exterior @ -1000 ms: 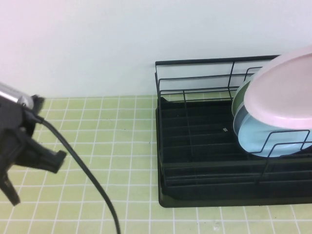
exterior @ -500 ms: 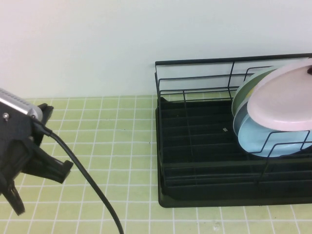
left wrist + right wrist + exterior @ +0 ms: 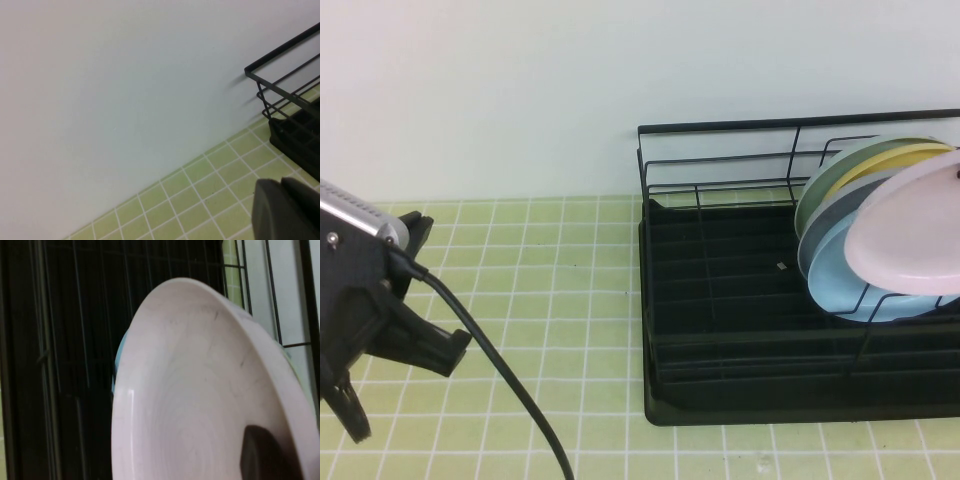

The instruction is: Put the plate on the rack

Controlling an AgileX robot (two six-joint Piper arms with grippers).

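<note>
**High view:** The left gripper (image 3: 375, 300) hangs low over the green tiled table (image 3: 550, 300) at the near left. Its jaws are together on nothing, and a black cable (image 3: 490, 350) trails from it toward the near edge. The black wire rack (image 3: 720, 128) stands well apart from those jaws, off to their right. In the rack's right end 4 plates stand on edge: a green plate (image 3: 817, 192), a yellow plate (image 3: 895, 156), a grey plate (image 3: 817, 228) and a blue plate (image 3: 825, 275). The pink plate (image 3: 910, 235) tilts in front of them, over the blue plate. Whether the 2 touch I cannot tell.

**Left wrist view:** The closed fingertips (image 3: 287, 210) sit low in the corner. Ahead of them lie tiles and a white wall (image 3: 125, 90), with 1 corner of the rack off to the side.

**Right wrist view:** The right gripper (image 3: 265, 455) is clamped on the pink plate near its rim, and 1 dark finger lies on the hollow face. Beyond the jaws a sliver of the blue plate shows, then the rack's black wires.
</note>
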